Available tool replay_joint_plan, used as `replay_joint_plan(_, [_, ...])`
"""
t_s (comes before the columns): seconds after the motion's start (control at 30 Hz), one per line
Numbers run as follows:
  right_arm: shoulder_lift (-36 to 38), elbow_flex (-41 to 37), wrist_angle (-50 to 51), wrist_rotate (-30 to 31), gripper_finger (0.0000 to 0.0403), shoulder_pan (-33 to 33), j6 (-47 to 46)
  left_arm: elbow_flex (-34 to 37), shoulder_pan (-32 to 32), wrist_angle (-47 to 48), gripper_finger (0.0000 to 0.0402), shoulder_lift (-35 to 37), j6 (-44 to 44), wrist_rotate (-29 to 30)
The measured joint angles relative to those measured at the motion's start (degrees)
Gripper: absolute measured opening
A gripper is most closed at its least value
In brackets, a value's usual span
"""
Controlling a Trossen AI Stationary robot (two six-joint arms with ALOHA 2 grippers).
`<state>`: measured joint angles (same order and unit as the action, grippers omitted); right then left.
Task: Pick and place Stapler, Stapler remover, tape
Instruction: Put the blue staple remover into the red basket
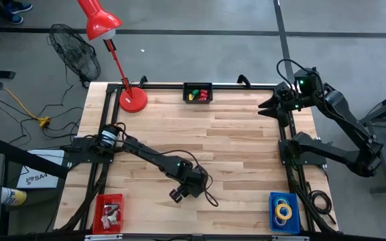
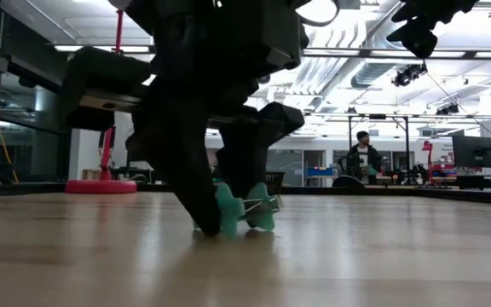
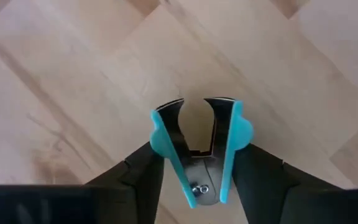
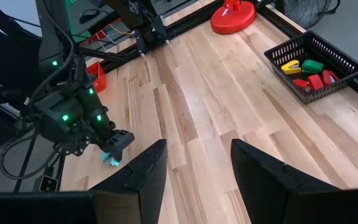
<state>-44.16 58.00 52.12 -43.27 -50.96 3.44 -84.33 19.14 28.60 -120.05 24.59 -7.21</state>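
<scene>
I note left end effector (image 3: 194, 171) down on bench (image 1: 246, 134) near front edge, fingers straddling teal staple remover (image 3: 196, 149), squeezing its handles for lift. Right end effector (image 1: 271, 107) parked rear right, jaws apart, empty.

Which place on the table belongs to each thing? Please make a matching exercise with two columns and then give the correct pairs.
Things:
1. red desk lamp
2. blue bin with tape rolls
3. black basket with coloured pieces
4. teal staple remover

Places:
A. far edge, near the middle
B. between the fingers of the left end effector
C. far left corner
D. near right corner

Pairs: 1-C, 2-D, 3-A, 4-B
</scene>
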Motion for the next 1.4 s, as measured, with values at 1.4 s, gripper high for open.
replay_joint_plan(1.4, [0.00, 0.00, 2.01, 0.26, 0.0169, 0.00, 1.34, -0.71, 18.39, 48.04, 0.0088, 15.85, -29.68, -6.24])
